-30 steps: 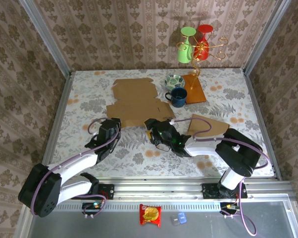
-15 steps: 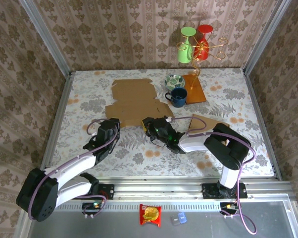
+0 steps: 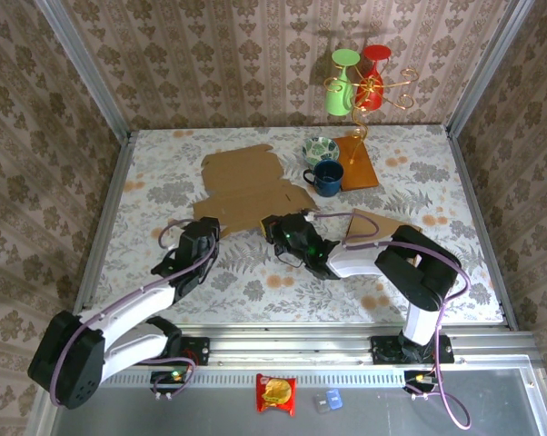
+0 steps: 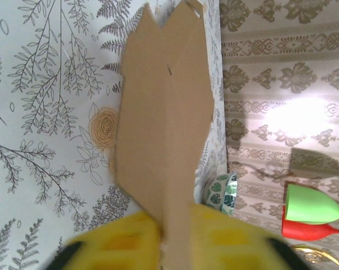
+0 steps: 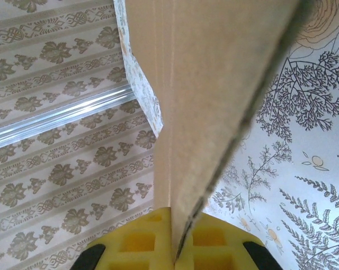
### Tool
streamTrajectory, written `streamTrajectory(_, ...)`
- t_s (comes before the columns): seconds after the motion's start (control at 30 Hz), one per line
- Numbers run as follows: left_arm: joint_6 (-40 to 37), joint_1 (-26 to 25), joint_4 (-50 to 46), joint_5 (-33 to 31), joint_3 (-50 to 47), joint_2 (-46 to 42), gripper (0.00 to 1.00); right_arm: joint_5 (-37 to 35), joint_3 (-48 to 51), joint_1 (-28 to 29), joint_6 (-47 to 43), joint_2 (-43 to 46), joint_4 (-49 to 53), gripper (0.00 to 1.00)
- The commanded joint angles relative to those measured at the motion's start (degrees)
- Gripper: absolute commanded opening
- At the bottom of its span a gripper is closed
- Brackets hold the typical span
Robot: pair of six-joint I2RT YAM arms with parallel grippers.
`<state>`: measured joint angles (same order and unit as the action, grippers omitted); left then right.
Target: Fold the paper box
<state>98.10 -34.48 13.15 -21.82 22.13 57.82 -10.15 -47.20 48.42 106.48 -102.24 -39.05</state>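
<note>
The box (image 3: 249, 186) lies mid-table, mostly flat with no walls standing, so nearly all the folding is left. The right gripper (image 3: 276, 227) pinches its near edge. The left gripper (image 3: 204, 229) straddles that edge, grip unclear.

Brown damask wallpaper (image 3: 255, 54) covers the walls, silver metal posts (image 3: 84, 68) run up the back corners, and the bench (image 3: 255, 283) carries a pale covering printed with grey ferns and orange flowers.

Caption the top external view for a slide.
Both arms' jaws at the near edge of the unfolded paper box on the floral table, blue mug beside it.
</note>
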Motion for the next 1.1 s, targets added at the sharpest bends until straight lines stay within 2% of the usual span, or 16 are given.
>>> streamTrajectory(0.0, -3.33, -0.26, -5.94, 0.93, 1.49, -3.75, 0.39, -1.41, -2.74, -0.89, -2.56, 3.55, 4.85, 0.0)
streamTrajectory(0.1, -7.93, 0.02, -12.33, 2.42, 3.47, -7.57, 0.49, -0.79, -4.99, -1.15, -4.61, 5.88, 9.4, 0.0)
streamTrajectory(0.3, -21.47, 0.61, -36.5, 0.83, 12.57, -18.7, 0.51, -1.13, -9.14, -1.07, -7.49, 11.19, 19.26, 0.0)
streamTrajectory(0.4, -28.92, 2.39, -43.58, 2.1, 17.04, -21.41, 0.51, -1.51, -11.51, -0.7, -7.85, 13.87, 24.57, 0.0)
streamTrajectory(0.57, -39.19, 5.93, -51.0, 1.64, 25.54, -22.76, 0.51, -2.64, -17.2, 1.01, -9.09, 19.18, 35.72, 0.0)
streamTrajectory(0.67, -44.14, 9.86, -52.64, 2.7, 30.63, -21.15, 0.5, -4.94, -21.77, 3.35, -9.74, 22.07, 45.51, 0.0)
streamTrajectory(0.8, -47.44, 16.11, -52.12, 8.48, 35.69, -17.98, 0.5, -8.79, -32.03, 7.43, -7.3, 25.1, 61.74, 0.0)
streamTrajectory(0.9, -46.17, 22.5, -52.83, 17.7, 38.24, -14.48, 0.49, -9.73, -42.36, 8.62, -5.31, 20.76, 72.0, 0.0)
streamTrajectory(0.97, -45.93, 25.39, -53.88, 22.79, 40.01, -11.67, 0.49, -10.42, -48.5, 8.03, -5.32, 16.32, 75.78, 0.0)
streamTrajectory(1.07, -47.99, 27.39, -56.07, 26.73, 42.11, -8.08, 0.49, -7.96, -53.2, 5.1, -4.36, 9.07, 75.27, 0.0)
